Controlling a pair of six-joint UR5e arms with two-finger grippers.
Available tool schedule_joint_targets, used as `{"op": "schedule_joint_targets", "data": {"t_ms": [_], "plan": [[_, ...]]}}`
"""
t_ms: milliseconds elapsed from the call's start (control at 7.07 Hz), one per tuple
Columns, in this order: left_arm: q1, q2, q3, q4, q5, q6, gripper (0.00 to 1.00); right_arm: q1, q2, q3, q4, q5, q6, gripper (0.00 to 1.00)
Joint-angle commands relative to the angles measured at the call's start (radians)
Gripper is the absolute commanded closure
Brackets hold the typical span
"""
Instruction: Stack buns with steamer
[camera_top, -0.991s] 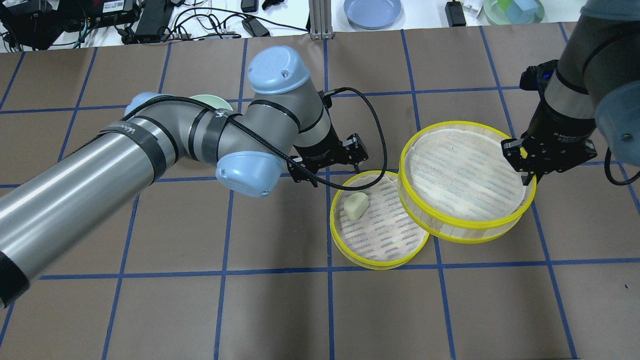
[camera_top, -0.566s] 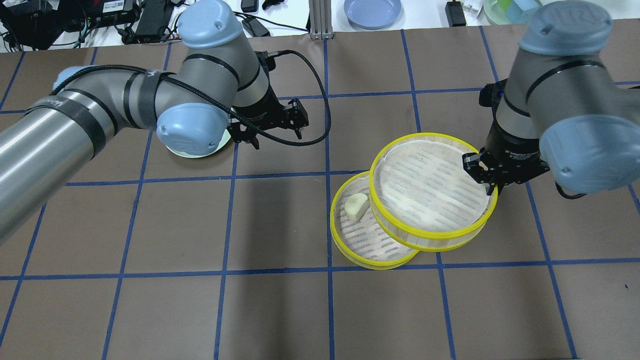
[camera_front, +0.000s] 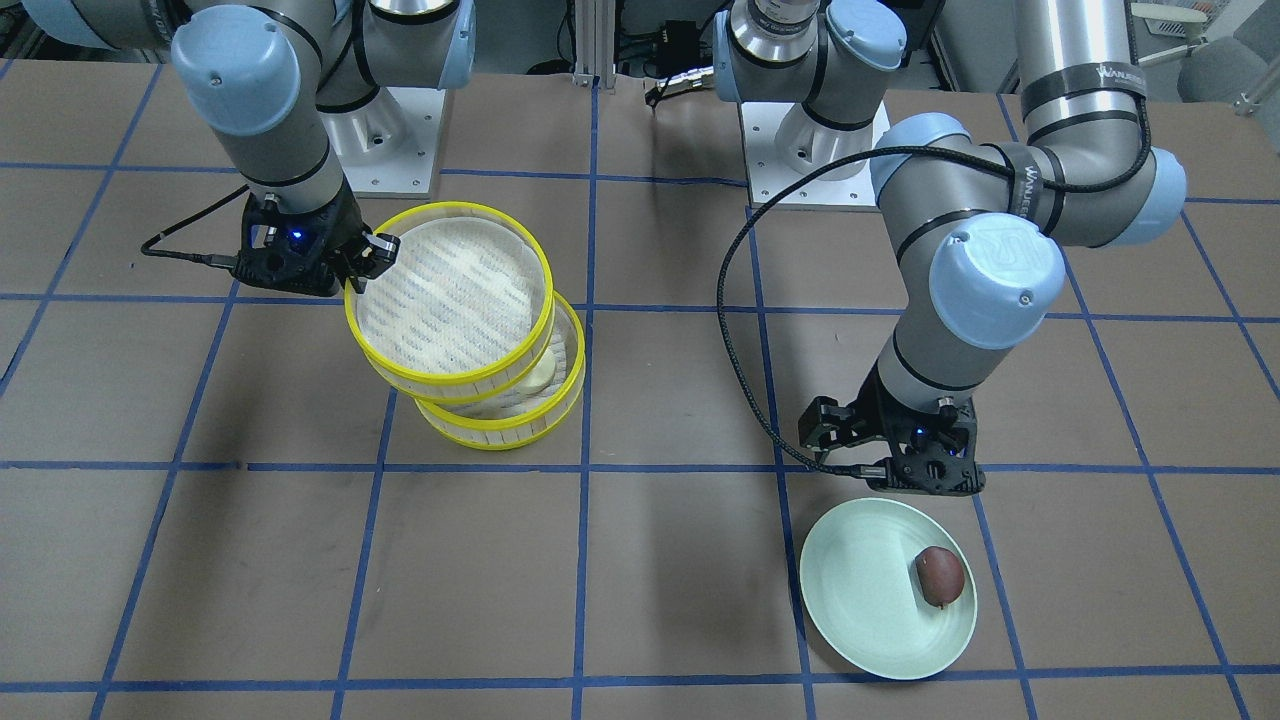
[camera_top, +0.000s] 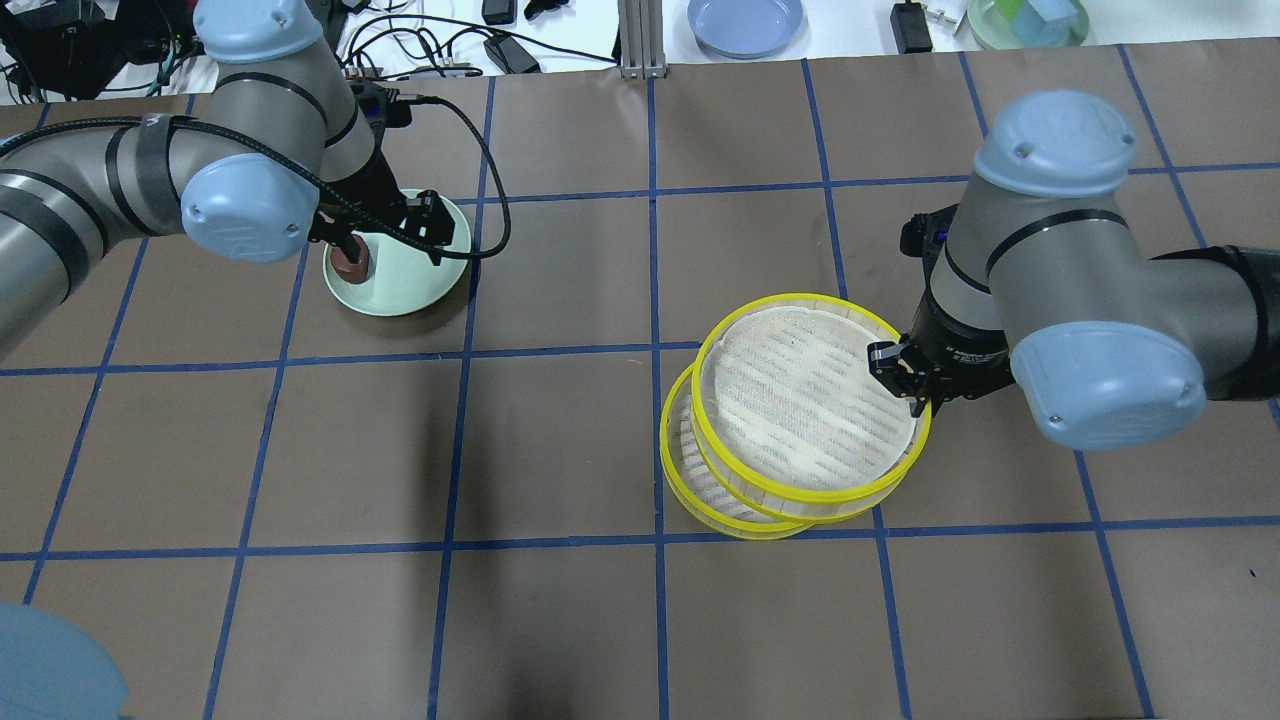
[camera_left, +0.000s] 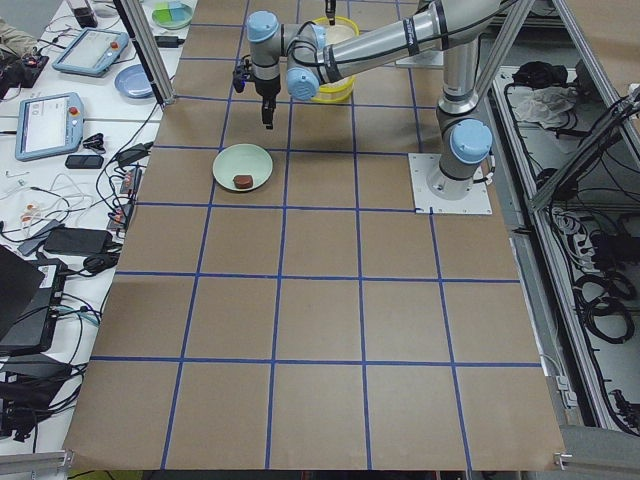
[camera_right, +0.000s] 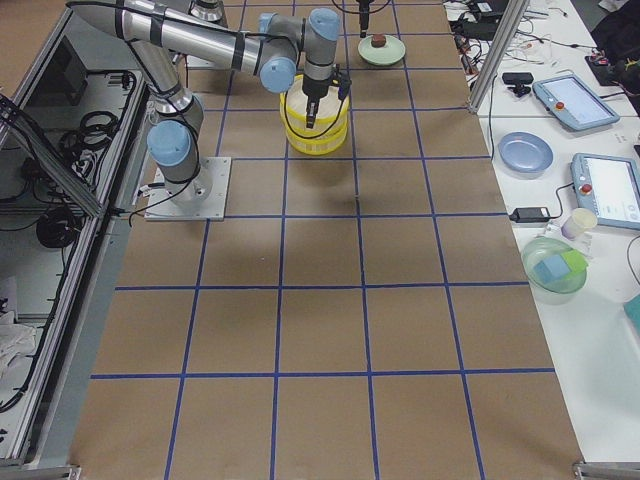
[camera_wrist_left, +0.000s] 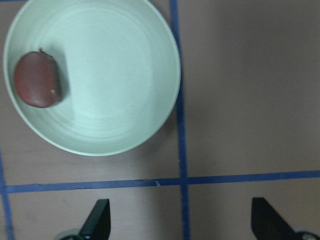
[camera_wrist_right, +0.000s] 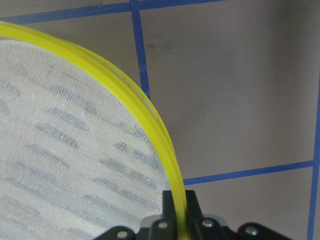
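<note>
My right gripper (camera_top: 912, 385) is shut on the yellow rim of the upper steamer tier (camera_top: 810, 400). It holds that tier tilted and offset over the lower steamer tier (camera_top: 690, 490); the grip shows in the right wrist view (camera_wrist_right: 179, 210). The cream bun (camera_front: 540, 372) peeks out in the lower tier (camera_front: 500, 425) and is hidden from overhead. My left gripper (camera_top: 390, 243) is open and empty above the near edge of the pale green plate (camera_top: 420, 285). The dark reddish-brown bun (camera_top: 352, 262) lies on that plate, up and to the left of the open fingers in the left wrist view (camera_wrist_left: 37, 80).
A blue plate (camera_top: 745, 22), a green bowl (camera_top: 1025, 20) and cables lie beyond the table's far edge. The brown mat carries a blue tape grid. The left arm's cable (camera_front: 740, 330) loops between plate and steamer.
My left gripper has swung left, away from the steamer, to the green plate. My right gripper has carried the upper tier left over the lower tier, covering the cream bun.
</note>
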Motion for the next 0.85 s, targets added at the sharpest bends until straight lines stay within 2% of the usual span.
{"op": "schedule_joint_targets", "data": {"t_ms": [0, 283, 708], "plan": [[0.039, -0.061, 0.000, 0.056, 0.050, 0.047, 0.00, 0.064, 0.046, 0.019, -0.103, -0.013, 0.005, 1.00], [0.058, -0.136, 0.000, 0.191, 0.052, 0.083, 0.00, 0.112, 0.072, 0.035, -0.192, -0.054, 0.060, 1.00], [0.092, -0.225, 0.003, 0.337, 0.052, 0.193, 0.00, 0.112, 0.076, 0.056, -0.205, -0.053, 0.061, 1.00]]}}
